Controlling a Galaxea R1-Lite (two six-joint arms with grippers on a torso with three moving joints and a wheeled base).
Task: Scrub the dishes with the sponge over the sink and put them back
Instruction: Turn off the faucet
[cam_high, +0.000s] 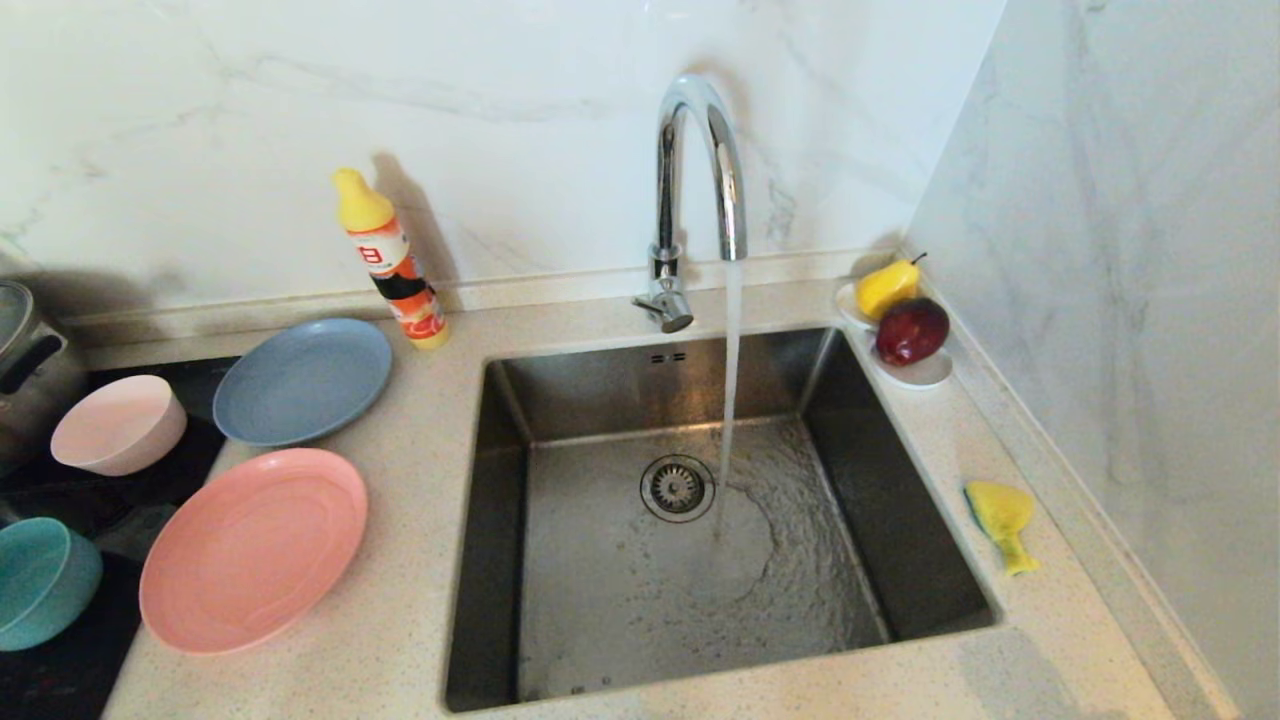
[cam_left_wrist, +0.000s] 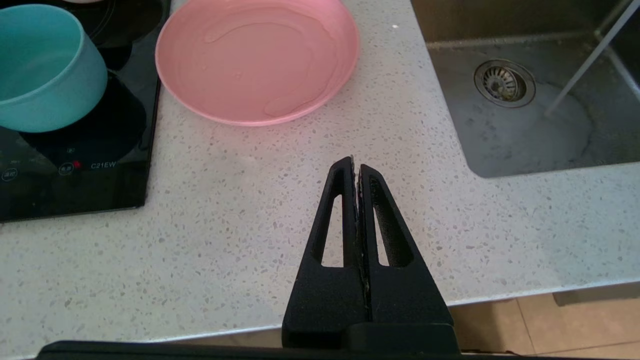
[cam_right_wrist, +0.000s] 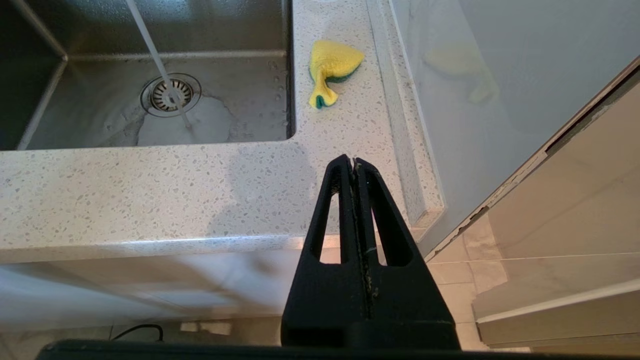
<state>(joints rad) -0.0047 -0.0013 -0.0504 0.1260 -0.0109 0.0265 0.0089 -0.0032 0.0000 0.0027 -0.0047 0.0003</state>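
Left of the steel sink (cam_high: 500, 520) lie the dishes: a blue-grey plate (cam_high: 303, 380), a salmon-pink plate (cam_high: 253, 548), a pale pink bowl (cam_high: 120, 424) and a teal bowl (cam_high: 40, 582). The crumpled yellow sponge (cam_high: 1002, 522) with a green side rests on the counter right of the sink. My left gripper (cam_left_wrist: 356, 165) is shut and empty above the counter's front edge, short of the salmon plate (cam_left_wrist: 257, 57) and teal bowl (cam_left_wrist: 45, 70). Over the front right corner my right gripper (cam_right_wrist: 353, 161) hangs shut and empty, short of the sponge (cam_right_wrist: 331, 67). Neither arm shows in the head view.
Water runs from the chrome faucet (cam_high: 695, 190) into the basin near the drain strainer (cam_high: 677, 487). A dish-soap bottle (cam_high: 392, 260) stands at the back wall. A white dish with a pear (cam_high: 887, 288) and an apple (cam_high: 911, 330) sits at the back right. Both bowls stand on a black cooktop (cam_left_wrist: 80, 170).
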